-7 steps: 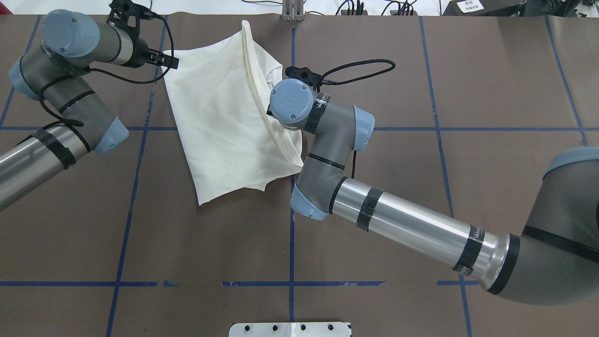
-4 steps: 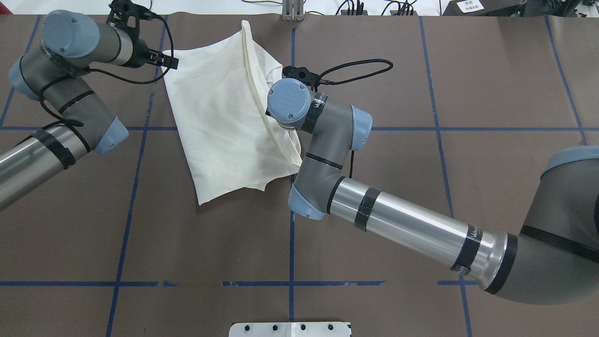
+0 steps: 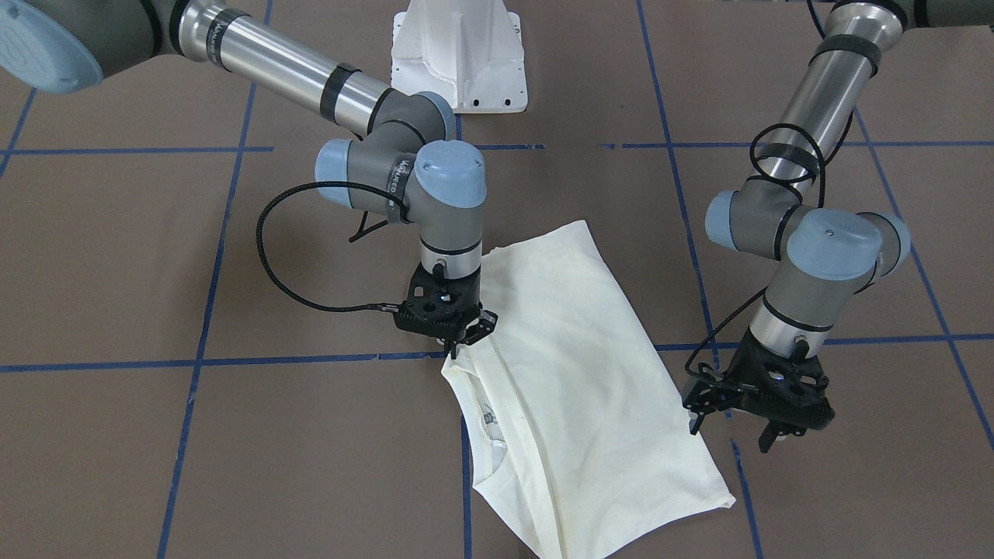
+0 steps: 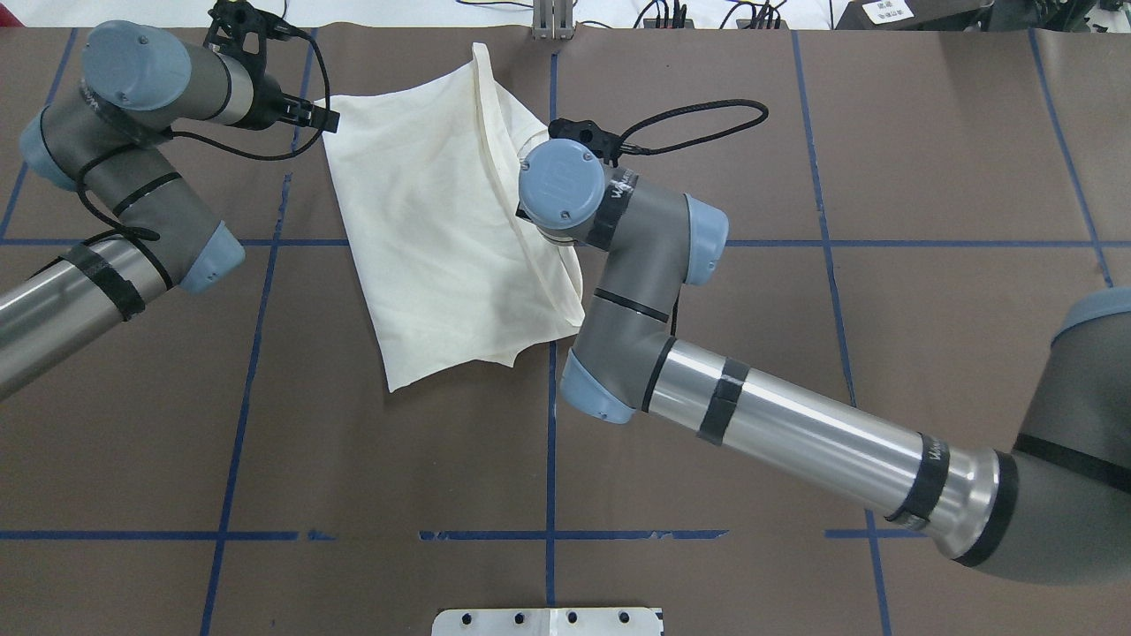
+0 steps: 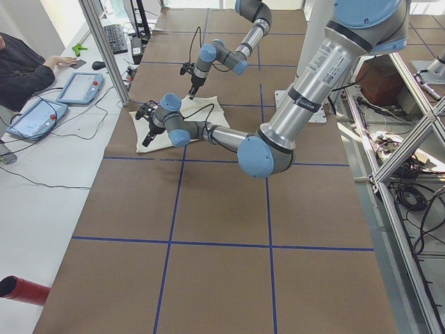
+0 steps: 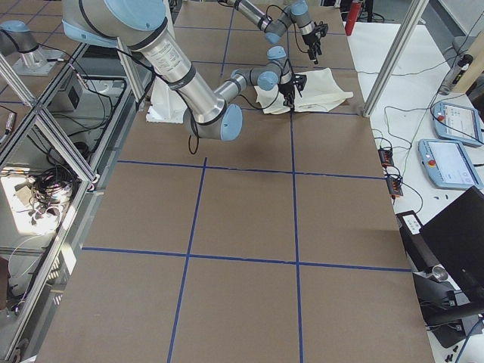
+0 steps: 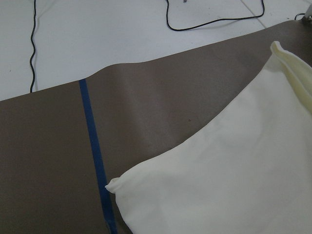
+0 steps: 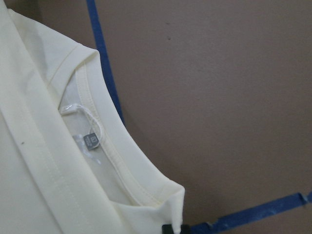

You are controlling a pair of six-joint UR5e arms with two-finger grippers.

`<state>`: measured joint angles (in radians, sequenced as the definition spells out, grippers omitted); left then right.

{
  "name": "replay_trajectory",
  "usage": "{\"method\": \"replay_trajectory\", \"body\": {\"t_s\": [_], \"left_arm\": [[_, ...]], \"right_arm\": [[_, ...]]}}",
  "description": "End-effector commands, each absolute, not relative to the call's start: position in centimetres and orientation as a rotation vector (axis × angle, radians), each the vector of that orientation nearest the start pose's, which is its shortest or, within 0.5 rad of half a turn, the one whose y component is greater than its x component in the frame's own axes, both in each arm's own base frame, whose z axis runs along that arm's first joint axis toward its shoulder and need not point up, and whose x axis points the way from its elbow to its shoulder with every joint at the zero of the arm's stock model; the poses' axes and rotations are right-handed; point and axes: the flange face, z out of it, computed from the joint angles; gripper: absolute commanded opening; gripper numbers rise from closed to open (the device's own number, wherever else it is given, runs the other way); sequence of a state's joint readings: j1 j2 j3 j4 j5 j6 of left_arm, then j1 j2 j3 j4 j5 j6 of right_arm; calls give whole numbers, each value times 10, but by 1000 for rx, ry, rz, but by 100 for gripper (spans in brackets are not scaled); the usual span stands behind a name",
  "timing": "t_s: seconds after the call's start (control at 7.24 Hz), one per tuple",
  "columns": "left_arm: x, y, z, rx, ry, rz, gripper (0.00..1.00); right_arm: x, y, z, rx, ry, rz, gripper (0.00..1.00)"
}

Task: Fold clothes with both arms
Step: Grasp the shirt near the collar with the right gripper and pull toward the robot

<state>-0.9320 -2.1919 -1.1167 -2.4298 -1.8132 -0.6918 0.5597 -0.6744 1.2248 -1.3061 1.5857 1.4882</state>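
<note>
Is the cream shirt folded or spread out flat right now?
Folded: the T-shirt lies doubled over, plain back up, its collar peeking from under the folded-over layer.

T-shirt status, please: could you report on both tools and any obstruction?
Right tool shut on T-shirt edge. Left tool open, beside the shirt, empty. No obstruction seen.

Cream T-shirt [image 4: 442, 238] lies folded, plain back up, collar edge pinched in the right claw [image 3: 457, 345]
</note>
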Motion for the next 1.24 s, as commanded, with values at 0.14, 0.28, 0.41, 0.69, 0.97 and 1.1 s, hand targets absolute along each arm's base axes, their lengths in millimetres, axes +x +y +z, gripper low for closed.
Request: {"method": "replay_trajectory", "body": {"t_s": [0.14, 0.28, 0.41, 0.69, 0.97, 1.1], "left_arm": [[372, -681, 408, 666, 804, 78, 100], [373, -681, 406, 666, 806, 80, 100], [373, -681, 406, 665, 807, 76, 100], [374, -681, 405, 659, 814, 64, 100], [376, -680, 404, 657, 817, 63, 100], [376, -680, 404, 657, 817, 63, 100]], "right_arm": [[-544, -443, 301, 272, -798, 398, 0], [-535, -420, 304, 290, -812, 388, 0], [-529, -407, 308, 294, -816, 381, 0], [-529, -405, 301, 301, -825, 345, 100], [-510, -397, 276, 355, -793, 103, 100], [-518, -367, 268, 362, -793, 20, 100]]}}
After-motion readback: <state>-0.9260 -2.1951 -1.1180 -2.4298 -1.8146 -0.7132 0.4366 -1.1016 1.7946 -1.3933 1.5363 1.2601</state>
